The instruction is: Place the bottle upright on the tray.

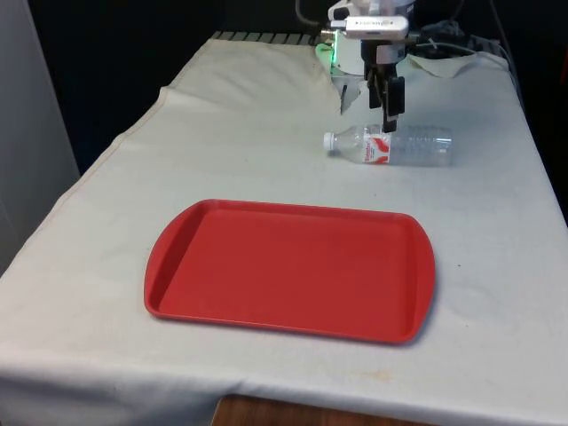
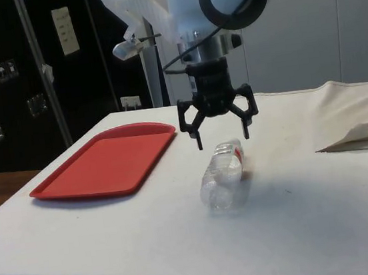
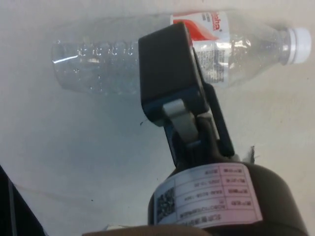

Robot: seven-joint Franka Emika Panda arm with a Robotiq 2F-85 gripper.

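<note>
1. Red tray flat on the white cloth, nothing on it.
2. Clear bottle lies on its side on the cloth past the tray's far edge, apart from it, white cap toward the front view's left.
3. Gripper hovers just above the bottle's label end, fingers spread, straddling it, not touching.

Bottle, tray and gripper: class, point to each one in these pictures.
bottle [image 1: 417,145], front view, clear body.
tray [image 1: 293,266], front view, bare red floor.
gripper [image 2: 221,135], side view, midway between the open fingertips.
</note>
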